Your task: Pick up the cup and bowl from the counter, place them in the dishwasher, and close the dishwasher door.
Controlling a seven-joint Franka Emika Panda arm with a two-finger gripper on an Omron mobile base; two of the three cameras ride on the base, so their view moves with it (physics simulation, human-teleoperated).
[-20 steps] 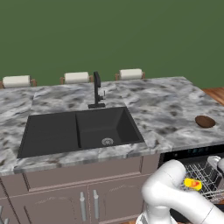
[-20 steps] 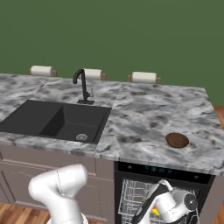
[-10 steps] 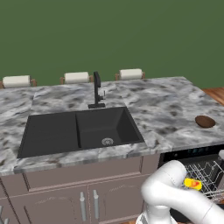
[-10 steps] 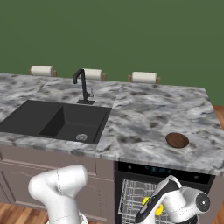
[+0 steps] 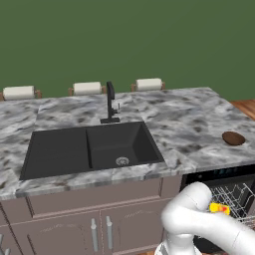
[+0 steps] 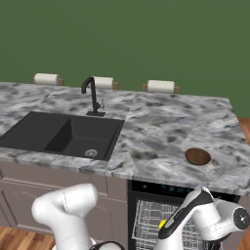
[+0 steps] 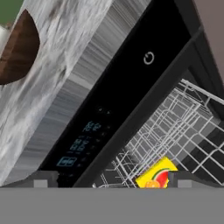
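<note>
The yellow cup [image 7: 156, 176] with its reddish patch lies in the white wire rack [image 7: 183, 127] of the open dishwasher [image 6: 183, 189], under the lit control strip [image 7: 85, 135]. My gripper [image 7: 114, 180] is open above the rack, its fingertips wide apart and away from the cup. The cup [image 5: 219, 208] also peeks out beside my arm. The dark-brown bowl [image 5: 233, 138] sits on the marble counter [image 5: 189, 119] above the dishwasher, near the right front edge, as the right base view also shows the bowl [image 6: 197, 156]. The dishwasher door is out of view.
The black double sink [image 5: 89, 149] and black tap [image 5: 110, 102] lie left of the dishwasher. Three stools with white backs stand behind the counter's back edge. Mauve-brown cabinets with bar handles [image 5: 99, 231] stand below the sink.
My arm's wrist has drawn a little up and to the right over the rack. The cup stays in the rack, and the bowl has not moved.
</note>
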